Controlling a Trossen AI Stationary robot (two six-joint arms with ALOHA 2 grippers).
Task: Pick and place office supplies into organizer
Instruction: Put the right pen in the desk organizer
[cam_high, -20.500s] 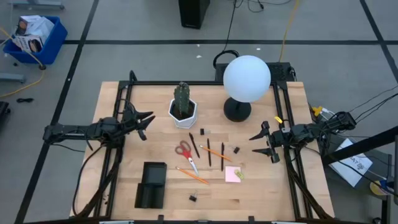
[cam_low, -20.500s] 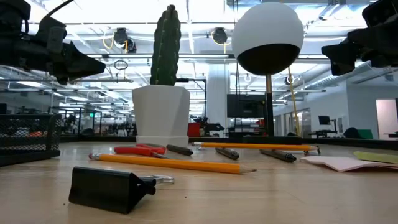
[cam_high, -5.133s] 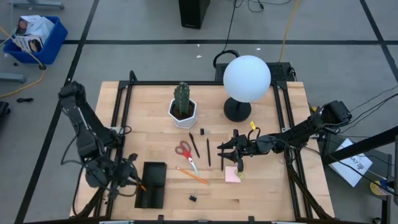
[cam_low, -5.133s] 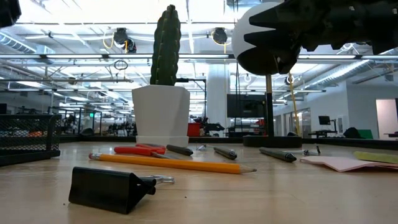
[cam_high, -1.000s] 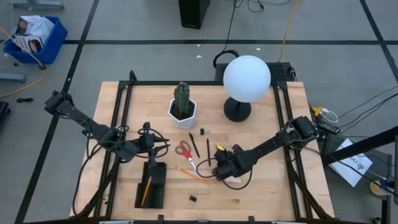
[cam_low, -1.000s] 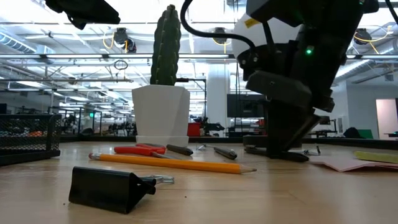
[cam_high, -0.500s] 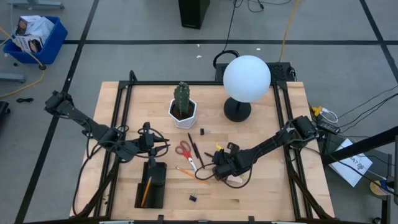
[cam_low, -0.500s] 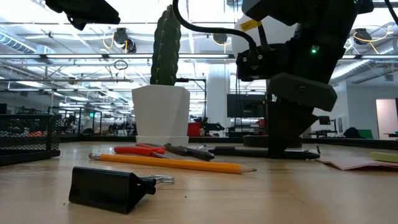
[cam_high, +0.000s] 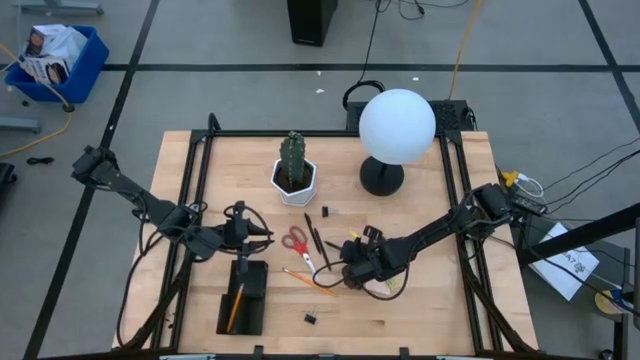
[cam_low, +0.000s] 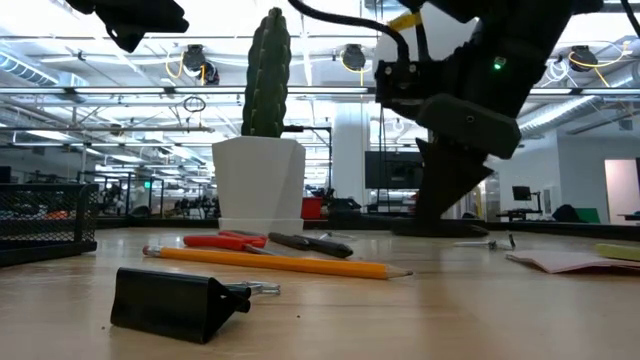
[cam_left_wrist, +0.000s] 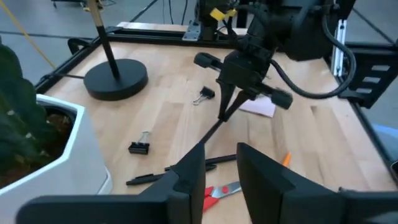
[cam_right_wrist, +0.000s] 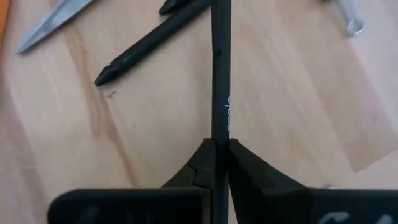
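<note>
Right tool (cam_right_wrist: 219, 149) is pinched shut on a thin dark pen (cam_right_wrist: 220, 68), gripping it near one end, with the rest angling down toward the worktop (cam_high: 420, 320), a little right of and below centre in the overhead view. So this looks like the grab step for that pen; next up is probably lifting it clear and carrying it over to the organizer (cam_high: 243, 297) at roughly 7 o'clock, without snagging the other pen (cam_right_wrist: 149, 42) lying just beside it. Left tool (cam_high: 262, 238) hovers right above the organizer's far end, fingers a narrow gap apart and holding nothing. One orange pencil (cam_high: 234, 305) sits in the long slot; the other compartments are too dark to tell. Scissors (cam_high: 296, 241), a second pencil (cam_high: 310, 282), the pink pad (cam_low: 565, 262) and clips (cam_high: 311, 318) are all out on the worktop, yet to be sorted.
</note>
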